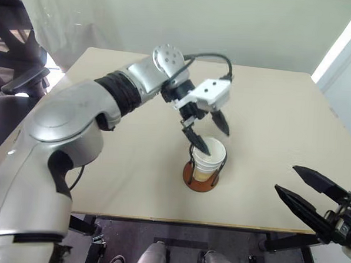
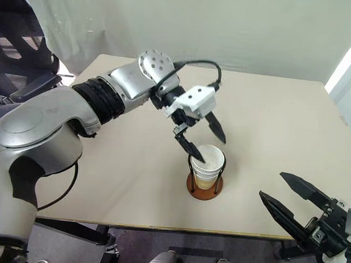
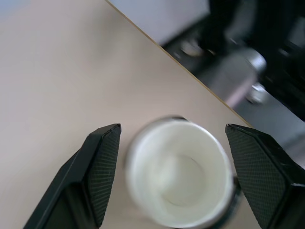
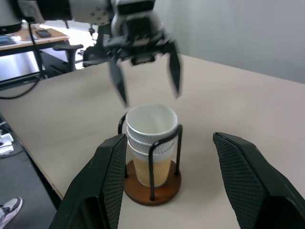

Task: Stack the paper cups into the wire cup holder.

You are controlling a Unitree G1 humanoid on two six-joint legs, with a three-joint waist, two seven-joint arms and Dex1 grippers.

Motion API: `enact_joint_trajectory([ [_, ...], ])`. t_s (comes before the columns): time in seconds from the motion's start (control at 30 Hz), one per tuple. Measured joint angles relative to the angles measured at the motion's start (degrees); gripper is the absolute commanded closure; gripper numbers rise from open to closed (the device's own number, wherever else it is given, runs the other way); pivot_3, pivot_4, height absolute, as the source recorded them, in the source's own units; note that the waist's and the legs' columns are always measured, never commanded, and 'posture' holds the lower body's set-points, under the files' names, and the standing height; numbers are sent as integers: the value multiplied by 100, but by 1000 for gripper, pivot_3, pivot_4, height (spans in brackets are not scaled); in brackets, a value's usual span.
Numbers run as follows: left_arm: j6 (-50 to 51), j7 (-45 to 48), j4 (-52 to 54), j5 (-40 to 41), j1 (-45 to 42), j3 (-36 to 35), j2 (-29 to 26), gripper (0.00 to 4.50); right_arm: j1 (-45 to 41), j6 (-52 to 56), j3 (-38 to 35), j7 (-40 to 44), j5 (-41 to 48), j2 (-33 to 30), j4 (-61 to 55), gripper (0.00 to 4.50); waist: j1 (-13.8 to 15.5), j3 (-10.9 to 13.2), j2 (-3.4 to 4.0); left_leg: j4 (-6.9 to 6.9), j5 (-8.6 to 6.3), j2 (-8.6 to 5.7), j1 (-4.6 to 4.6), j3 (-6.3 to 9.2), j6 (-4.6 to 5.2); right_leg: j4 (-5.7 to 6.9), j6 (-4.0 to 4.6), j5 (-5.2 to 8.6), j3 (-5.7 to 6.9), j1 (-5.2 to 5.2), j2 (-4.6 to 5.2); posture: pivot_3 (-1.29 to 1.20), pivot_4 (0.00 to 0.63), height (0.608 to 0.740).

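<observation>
Fingers of left gripper (image 1: pixel 208 133) spread wide, hovering just above the cups (image 1: pixel 208 161), none held, likely so the stack sits free in the holder (image 1: pixel 200 179) on the bench (image 1: pixel 103 163). Right gripper (image 1: pixel 310 194) fingers apart, empty, well aside. Count: three nested rims, two wire loops, one base.

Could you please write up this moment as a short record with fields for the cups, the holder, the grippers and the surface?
cups: tan-walled, white-rimmed paper cups, nested in one stack
holder: wire cup holder with reddish-brown disc base and black wire loops, around the stack
left gripper: open, above the stack
right gripper: open, empty, near table edge
surface: beige table
</observation>
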State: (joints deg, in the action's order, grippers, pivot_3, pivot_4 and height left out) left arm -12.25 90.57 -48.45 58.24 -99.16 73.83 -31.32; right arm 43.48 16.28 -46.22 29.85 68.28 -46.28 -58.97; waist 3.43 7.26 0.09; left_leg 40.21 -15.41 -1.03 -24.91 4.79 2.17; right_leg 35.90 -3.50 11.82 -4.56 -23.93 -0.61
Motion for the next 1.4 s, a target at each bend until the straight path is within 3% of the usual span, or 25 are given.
enact_joint_trajectory([
  [0.1,314,4,-213,-15,109,-720,-51,729,-290,112,89,20,3,-121,56,1569,-6,0,1,0,3,0,1,-5,-4,0,-2,2,-4,-1,-1,0,150,740],
  [0.2,805,8,-684,-119,422,-1868,-180,729,-777,276,287,115,6,-399,274,1569,-56,-1,3,-3,17,1,3,-15,-26,0,-4,3,-10,-8,-1,0,150,740],
  [0.37,1034,-5,-1516,-984,1195,-3392,-580,729,-1279,551,515,386,-54,-605,830,1569,-90,-4,16,-7,44,5,5,-22,-55,3,-55,35,-17,-12,-4,0,150,740],
  [0.6,1301,-1063,-1407,-1891,2811,-5306,-1179,729,-2468,871,1085,892,-488,-959,1794,1569,-70,-8,12,-4,70,3,-3,-29,-43,1,-15,6,-22,-18,1,0,150,740],
  [0.73,1542,-1918,-241,-1962,3987,-6476,-1444,729,-3447,1014,1725,1136,-808,-1109,2370,1569,-92,-14,23,-8,72,-2,8,-40,-42,0,-11,3,-27,-16,-1,0,150,740],
  [0.93,2109,-3418,2071,-1961,6327,-7770,-1303,729,-4880,1130,2759,1547,-1446,-1082,3277,1569,-173,-14,23,-14,85,5,37,-48,-51,5,6,-5,-26,-3,-4,0,150,740],
  [1.1,2422,-4300,3399,-1974,7298,-8546,-1233,729,-5687,1183,3337,2036,-1849,-983,3891,1569,-196,-13,24,-22,95,14,72,-50,-63,9,53,-16,-25,9,-8,0,150,740],
  [1.17,2508,-4606,3798,-1974,7604,-8859,-1143,729,-5979,1188,3500,2184,-2037,-865,4178,1569,-210,-13,24,-29,91,16,82,-51,-67,15,114,8,-24,17,-8,0,150,740],
  [1.4,2796,-5407,5039,-1955,8577,-9304,-579,729,-6982,1228,4134,2562,-2490,-279,4997,1569,-289,-12,24,-39,86,32,93,-47,-40,25,163,-42,-20,4,-21,0,150,740],
])
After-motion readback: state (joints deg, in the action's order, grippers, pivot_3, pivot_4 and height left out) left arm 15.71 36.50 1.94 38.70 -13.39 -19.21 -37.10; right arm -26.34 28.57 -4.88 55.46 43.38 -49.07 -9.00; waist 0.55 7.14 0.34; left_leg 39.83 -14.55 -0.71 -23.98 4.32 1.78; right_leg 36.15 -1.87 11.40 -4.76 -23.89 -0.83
